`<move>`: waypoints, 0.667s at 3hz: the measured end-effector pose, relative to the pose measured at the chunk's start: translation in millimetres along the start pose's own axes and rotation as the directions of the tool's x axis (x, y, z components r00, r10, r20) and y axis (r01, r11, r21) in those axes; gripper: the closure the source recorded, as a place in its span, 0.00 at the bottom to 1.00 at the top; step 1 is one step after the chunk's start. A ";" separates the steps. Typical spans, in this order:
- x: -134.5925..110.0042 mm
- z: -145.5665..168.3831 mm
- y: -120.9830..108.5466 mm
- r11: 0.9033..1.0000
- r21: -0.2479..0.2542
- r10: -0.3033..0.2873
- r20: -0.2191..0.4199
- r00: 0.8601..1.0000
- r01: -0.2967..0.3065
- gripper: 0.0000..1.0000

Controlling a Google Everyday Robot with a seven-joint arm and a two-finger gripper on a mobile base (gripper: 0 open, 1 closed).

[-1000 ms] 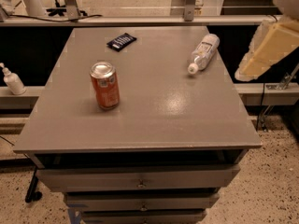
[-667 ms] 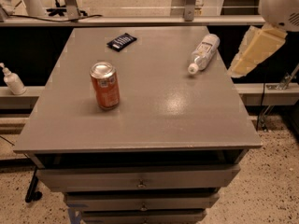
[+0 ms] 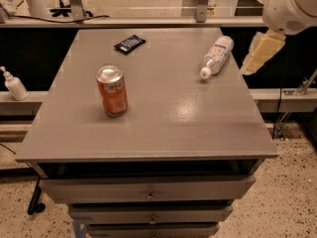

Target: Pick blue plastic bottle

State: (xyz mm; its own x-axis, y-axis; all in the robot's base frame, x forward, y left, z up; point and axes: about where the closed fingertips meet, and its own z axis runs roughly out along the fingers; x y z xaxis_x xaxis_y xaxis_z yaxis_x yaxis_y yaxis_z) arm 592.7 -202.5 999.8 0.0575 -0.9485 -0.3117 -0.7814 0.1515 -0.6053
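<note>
The blue plastic bottle [image 3: 216, 56] lies on its side at the back right of the grey table [image 3: 163, 128]. It is clear, with a white label, and its white cap points toward the front. My gripper [image 3: 261, 51] is a pale yellow shape hanging from the white arm [image 3: 292, 4] at the upper right. It hovers just off the table's right edge, to the right of the bottle and apart from it. It holds nothing that I can see.
An orange soda can [image 3: 112, 90] stands upright at the left centre of the table. A black packet [image 3: 130, 43] lies at the back. A white pump dispenser [image 3: 14, 85] stands on a low ledge to the left. Drawers [image 3: 148, 192] sit under the tabletop.
My gripper has moved left, closer to the table's right edge and the bottle. The bottle, the can and the packet have not moved.
</note>
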 end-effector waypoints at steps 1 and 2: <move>20.7 37.1 -13.5 0.996 -0.056 -0.067 0.000 0.998 0.067 0.00; 20.7 37.1 -13.5 0.996 -0.056 -0.067 0.000 0.998 0.067 0.00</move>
State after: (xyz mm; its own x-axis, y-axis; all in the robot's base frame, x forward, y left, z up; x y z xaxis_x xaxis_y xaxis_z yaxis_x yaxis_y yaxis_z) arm 627.5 -213.9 974.3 0.1097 -0.9566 -0.2699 -0.8094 0.0717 -0.5829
